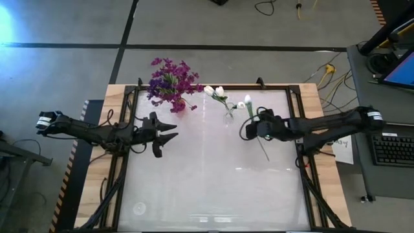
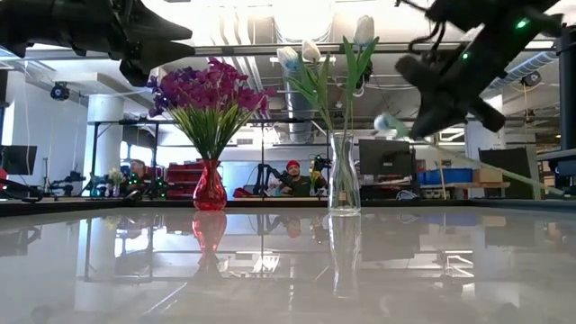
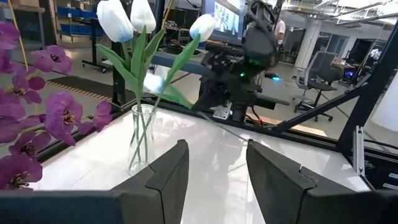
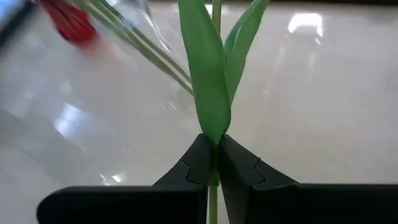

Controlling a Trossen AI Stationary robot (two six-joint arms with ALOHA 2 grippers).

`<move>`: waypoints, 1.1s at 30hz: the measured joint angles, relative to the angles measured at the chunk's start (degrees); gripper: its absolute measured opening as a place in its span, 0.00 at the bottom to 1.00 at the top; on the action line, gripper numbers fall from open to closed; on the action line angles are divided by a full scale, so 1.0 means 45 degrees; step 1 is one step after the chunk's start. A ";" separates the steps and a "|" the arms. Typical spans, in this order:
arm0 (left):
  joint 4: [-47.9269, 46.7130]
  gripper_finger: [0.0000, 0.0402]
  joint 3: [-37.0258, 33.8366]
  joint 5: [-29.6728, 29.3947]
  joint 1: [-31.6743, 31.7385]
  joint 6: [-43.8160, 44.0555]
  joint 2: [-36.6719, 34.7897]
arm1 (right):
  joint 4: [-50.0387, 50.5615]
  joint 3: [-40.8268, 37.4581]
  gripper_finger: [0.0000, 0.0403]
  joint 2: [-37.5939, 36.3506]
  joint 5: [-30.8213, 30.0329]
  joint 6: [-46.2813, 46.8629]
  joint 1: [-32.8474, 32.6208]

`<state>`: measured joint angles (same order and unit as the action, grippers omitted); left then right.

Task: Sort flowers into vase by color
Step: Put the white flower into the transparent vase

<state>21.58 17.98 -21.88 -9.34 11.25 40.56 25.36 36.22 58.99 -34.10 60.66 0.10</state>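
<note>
Surroundings of the glossy white worktop [image 1: 207, 188]

A wooden border frames the worktop; grey floor with a black tape line [image 1: 174, 46] lies beyond. To the right, a side desk carries a black keyboard [image 1: 392, 149]; yellow cables [image 1: 326, 72] trail nearby. In the low view, a person in a red cap [image 2: 292, 178] sits behind, among dark monitors [image 2: 384, 158].

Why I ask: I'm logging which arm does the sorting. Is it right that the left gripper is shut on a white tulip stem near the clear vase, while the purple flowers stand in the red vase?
Not quite: the right gripper is shut on the white tulip stem, as the right wrist view shows. The left gripper holds nothing. The stem is indeed near the clear vase, and the purple flowers do stand in the red vase.
</note>
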 joint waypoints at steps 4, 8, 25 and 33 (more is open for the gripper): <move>-0.0042 0.37 0.0000 0.0004 0.0000 -0.0371 0.0032 | -0.2409 -0.0476 0.04 -0.0534 -0.2273 -0.0058 -0.1284; -0.0044 0.37 0.0000 0.0002 0.0000 -0.0766 0.0058 | -0.6035 -0.0979 0.04 -0.0218 -0.5523 -0.1948 -0.2397; 0.0648 0.37 -0.0005 -0.0168 0.0019 -0.2741 0.0229 | -1.8373 -0.0789 0.04 0.0776 -0.5594 -1.1948 0.0328; 0.0934 0.37 0.0000 -0.0168 0.0019 -0.3060 0.0267 | -2.0325 -0.0789 0.04 0.0869 -0.2164 -1.2485 0.2533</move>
<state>25.79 17.98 -22.63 -9.26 -2.52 41.76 -66.10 32.67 62.90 -43.83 4.47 11.50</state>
